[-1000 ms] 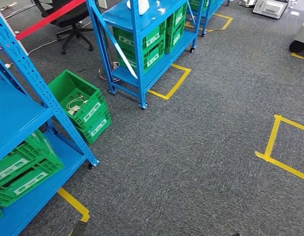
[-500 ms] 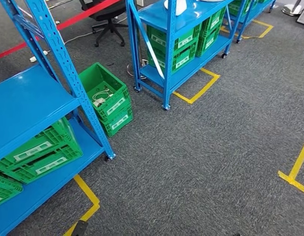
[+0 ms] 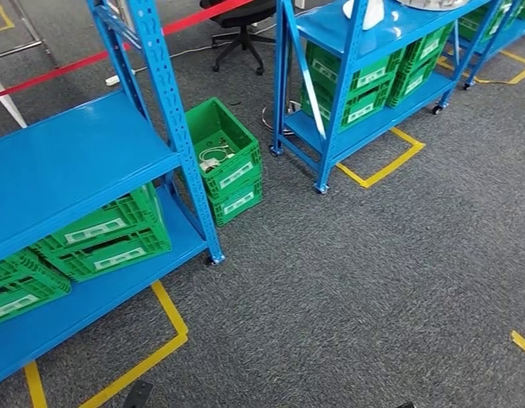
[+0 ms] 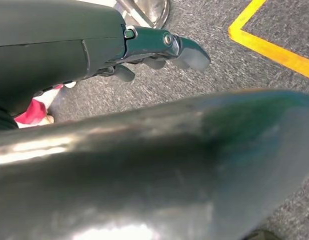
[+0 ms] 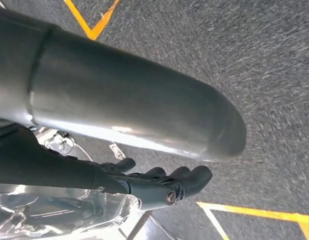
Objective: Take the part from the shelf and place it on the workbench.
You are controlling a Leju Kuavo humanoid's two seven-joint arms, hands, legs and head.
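**Head view.** Looking down across grey carpet (image 3: 375, 280) at the near shelf (image 3: 87, 157), its upper blue board lying bare and green crates (image 3: 106, 238) sitting on its lower board. Standing just beside its corner post, a stacked floor crate (image 3: 224, 161) holding white cable. Standing well apart, a far shelf (image 3: 336, 85) carrying more crates and a white object (image 3: 369, 12) on top. Not telling which of these, if any, is the part. Marking bays on the floor, yellow tape (image 3: 144, 361).

**Left wrist view.** Hanging over the carpet, the left hand (image 4: 156, 50), fingers stretched out and holding nothing.

**Right wrist view.** Hanging likewise, the right hand (image 5: 160, 182), fingers extended and apart, gripping nothing; lying near it, crumpled clear plastic (image 5: 70, 215), too indistinct to name.

**Hazards, judged.** Risking a stop at the wrong rack, with the target unidentified. Risking a clipped post or a kicked floor crate when closing in, given the crate standing in the gap between the shelves. Risking a knuckle strike on the board's edge when raising low-hanging arms too close to the shelf.
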